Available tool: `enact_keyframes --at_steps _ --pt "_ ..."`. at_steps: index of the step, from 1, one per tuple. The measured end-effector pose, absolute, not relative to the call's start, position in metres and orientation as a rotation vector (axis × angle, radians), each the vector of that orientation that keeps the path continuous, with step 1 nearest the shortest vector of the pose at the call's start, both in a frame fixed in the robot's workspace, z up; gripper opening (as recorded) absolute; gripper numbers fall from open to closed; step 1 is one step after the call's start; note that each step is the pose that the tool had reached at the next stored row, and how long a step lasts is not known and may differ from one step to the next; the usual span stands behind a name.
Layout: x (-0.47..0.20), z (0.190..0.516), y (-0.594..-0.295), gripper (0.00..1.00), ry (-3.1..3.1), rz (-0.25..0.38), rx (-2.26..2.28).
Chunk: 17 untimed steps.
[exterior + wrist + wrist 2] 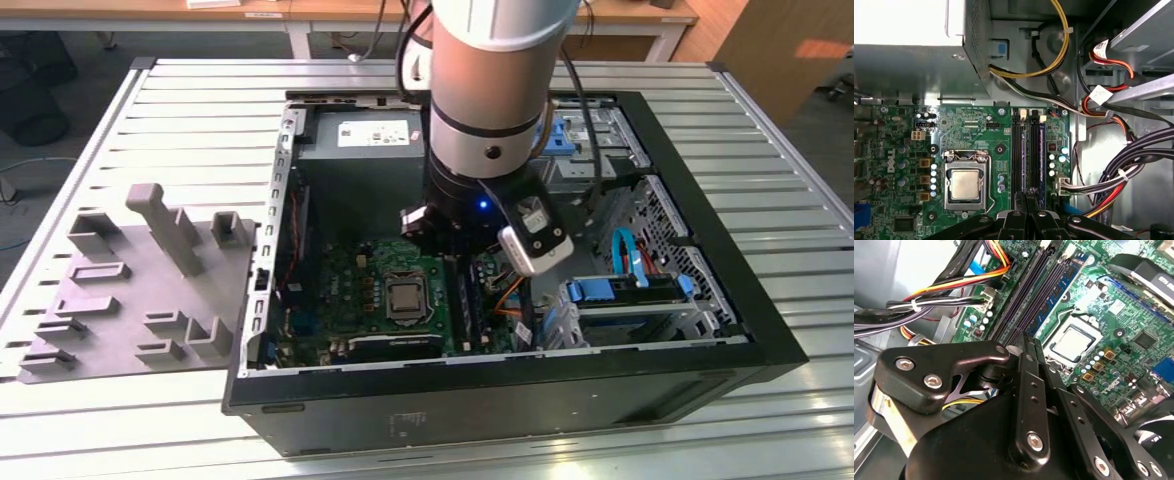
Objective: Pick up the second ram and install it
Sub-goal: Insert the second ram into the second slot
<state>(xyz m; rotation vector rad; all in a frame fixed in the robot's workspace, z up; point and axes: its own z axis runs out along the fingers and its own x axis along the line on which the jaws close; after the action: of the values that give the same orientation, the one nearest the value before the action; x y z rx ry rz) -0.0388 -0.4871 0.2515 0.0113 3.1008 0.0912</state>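
Observation:
My gripper (1030, 339) is down inside the open computer case, over the green motherboard (974, 130). Its two thin fingers (1025, 390) are pressed together, and their tips hang just above the row of memory slots (1015, 155). The second ram (1056, 300), a dark blue-black stick, stands on edge in a slot (1041, 160) just beyond the tips. In the exterior view the stick (467, 300) is to the right of the CPU socket (404, 296), below the gripper (457, 250). I cannot tell whether the tips touch it.
Bundled cables (1114, 170) run along the side of the slots away from the socket. The power supply (914, 50) is beyond the board. Blue drive brackets (627, 290) fill the case's right in the exterior view. A grey tray with upright blocks (134, 290) lies left of the case.

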Motion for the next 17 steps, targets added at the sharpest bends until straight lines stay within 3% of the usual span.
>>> enact_keyframes --at_steps 17 --pt "-0.038 0.239 -0.482 0.11 3.101 0.092 0.011"
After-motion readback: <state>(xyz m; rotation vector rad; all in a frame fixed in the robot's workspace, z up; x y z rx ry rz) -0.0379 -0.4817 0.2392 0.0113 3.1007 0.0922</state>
